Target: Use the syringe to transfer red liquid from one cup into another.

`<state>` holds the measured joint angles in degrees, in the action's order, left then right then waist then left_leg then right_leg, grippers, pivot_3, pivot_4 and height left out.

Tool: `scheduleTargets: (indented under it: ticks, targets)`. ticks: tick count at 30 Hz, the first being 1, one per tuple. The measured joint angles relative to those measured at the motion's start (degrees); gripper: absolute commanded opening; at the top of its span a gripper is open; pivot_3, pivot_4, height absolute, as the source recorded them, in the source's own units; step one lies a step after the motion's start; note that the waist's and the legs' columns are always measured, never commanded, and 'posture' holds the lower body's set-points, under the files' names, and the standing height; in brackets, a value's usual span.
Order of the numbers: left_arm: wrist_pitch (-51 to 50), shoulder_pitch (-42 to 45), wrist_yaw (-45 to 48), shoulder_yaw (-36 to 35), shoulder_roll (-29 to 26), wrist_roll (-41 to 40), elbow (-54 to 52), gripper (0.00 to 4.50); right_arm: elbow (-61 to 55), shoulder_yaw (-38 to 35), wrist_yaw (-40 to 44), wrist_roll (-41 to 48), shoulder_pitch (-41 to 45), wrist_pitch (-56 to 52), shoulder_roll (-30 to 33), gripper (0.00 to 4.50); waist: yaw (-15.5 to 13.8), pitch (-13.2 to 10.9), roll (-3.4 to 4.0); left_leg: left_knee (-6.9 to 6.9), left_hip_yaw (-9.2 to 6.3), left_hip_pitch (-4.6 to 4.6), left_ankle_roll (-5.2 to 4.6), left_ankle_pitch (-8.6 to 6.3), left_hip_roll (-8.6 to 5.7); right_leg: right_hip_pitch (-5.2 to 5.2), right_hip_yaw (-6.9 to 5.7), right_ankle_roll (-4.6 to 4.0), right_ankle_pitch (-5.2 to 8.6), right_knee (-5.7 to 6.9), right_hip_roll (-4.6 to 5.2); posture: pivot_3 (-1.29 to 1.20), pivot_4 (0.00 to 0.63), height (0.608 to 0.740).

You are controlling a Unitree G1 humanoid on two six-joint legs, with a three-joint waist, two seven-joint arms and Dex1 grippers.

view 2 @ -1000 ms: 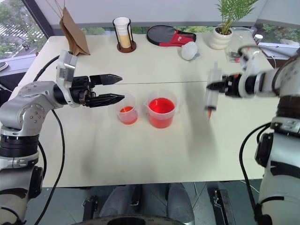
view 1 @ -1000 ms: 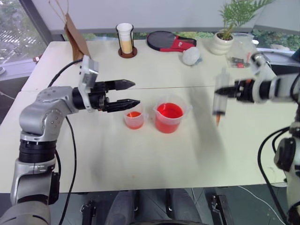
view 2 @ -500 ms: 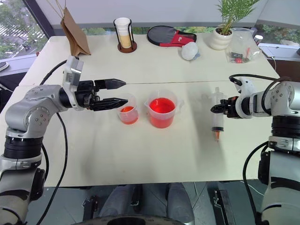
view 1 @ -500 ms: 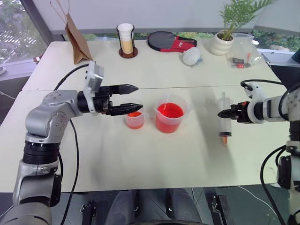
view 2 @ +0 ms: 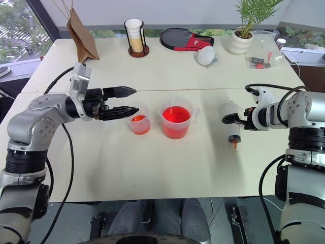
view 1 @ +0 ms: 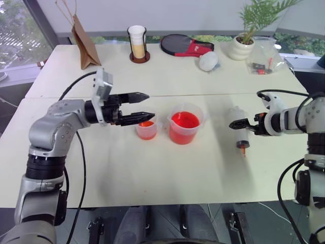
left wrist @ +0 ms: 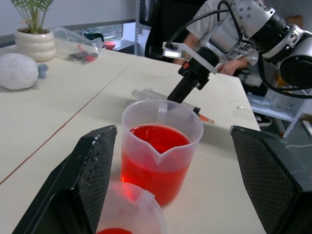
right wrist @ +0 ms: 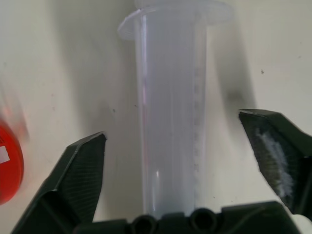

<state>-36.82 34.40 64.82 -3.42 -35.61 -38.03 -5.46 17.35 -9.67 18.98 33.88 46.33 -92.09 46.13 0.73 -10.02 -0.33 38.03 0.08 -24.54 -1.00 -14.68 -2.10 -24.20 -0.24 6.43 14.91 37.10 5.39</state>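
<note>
Lying flat on the counter (view 1: 127, 173) now, the syringe (right wrist: 170, 122) sits between the parted jaws of the right gripper (view 2: 227, 120); a second ago those jaws were clenched on it and it hung upright in the air, tip down. Released, then. Right wrist view confirms: both black fingers (right wrist: 78, 175) stand clear of the barrel on either side, no contact. Orange-red tip points toward the robot; the barrel looks empty, though that is hard to be sure of.

Left gripper (view 1: 147, 105) hovers with jaws spread wide, holding nothing, just above the small cup (view 1: 146, 130), much as it did a second ago. The large beaker (view 1: 184, 127) stands beside it, holding plenty of red liquid (view 1: 183, 121); the small cup holds a shallow layer.

Judgement: setting the syringe down reads as either the finish of the transfer or a pause to re-grip.
</note>
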Motion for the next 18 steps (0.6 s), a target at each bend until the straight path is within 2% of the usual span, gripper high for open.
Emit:
scheduleTargets:
  ticks: [2, 5, 8, 12, 16, 18]
  targets:
    - [-0.1, -0.6, -0.4, 0.0, -0.3, 0.0, 0.0, 3.87, -0.7, 0.1, 2.3, 0.2, -0.1, 0.5, 0.7, 4.46, 0.0, 0.0, 0.0, 0.0, 0.0, 0.0, 0.0, 0.0, 0.0, 0.0, 0.0, 0.0, 0.0, 0.0, -0.01, 0.0, 0.15, 0.74]
    - [-0.4, -2.1, -1.1, -0.9, -2.8, 0.0, -0.3, 3.87, -4.8, -1.3, 9.4, 2.2, -0.9, 5.7, 5.1, 4.46, -0.1, 0.0, 0.03, 0.0, 0.0, -0.01, -0.03, -0.02, 0.0, -0.02, 0.0, 0.01, 0.0, 0.0, 0.0, 0.0, 0.15, 0.74]
    - [-0.2, -3.5, -3.0, -3.7, -4.9, 0.6, 0.4, 3.87, -7.1, -7.7, 20.0, 4.1, -5.2, 17.9, 8.6, 4.46, -0.2, 0.0, -0.05, 0.0, -0.07, 0.07, -0.05, -0.03, 0.02, 0.15, -0.02, 0.01, 0.01, -0.09, -0.06, 0.0, 0.15, 0.74]
    - [-0.8, -7.1, -5.6, -6.7, -5.9, 0.4, -0.1, 3.87, -7.0, -9.5, 28.8, 3.0, -14.8, 32.1, 8.9, 4.46, -0.1, 0.0, -0.06, 0.0, -0.06, 0.35, -0.11, -0.07, 0.02, 0.47, -0.01, 0.02, 0.01, -0.17, -0.03, 0.0, 0.15, 0.74]
    - [-5.9, -16.1, -8.5, -13.3, -9.8, -2.4, -4.3, 3.87, -6.6, -9.8, 35.3, -1.5, -29.1, 45.7, 9.0, 4.46, -0.1, 0.0, -0.04, -0.01, -0.09, 0.34, -0.11, -0.07, 0.03, 0.44, 0.01, 0.03, 0.02, -0.14, 0.04, 0.0, 0.15, 0.74]
    - [-7.8, -21.5, -9.2, -16.3, -11.1, -3.3, -6.8, 3.87, -5.3, -11.4, 37.2, -2.4, -33.0, 49.7, 9.0, 4.46, 0.0, 0.0, 0.02, -0.01, -0.06, 0.41, -0.1, -0.07, 0.03, 0.48, 0.03, 0.03, 0.02, -0.14, 0.14, 0.0, 0.15, 0.74]
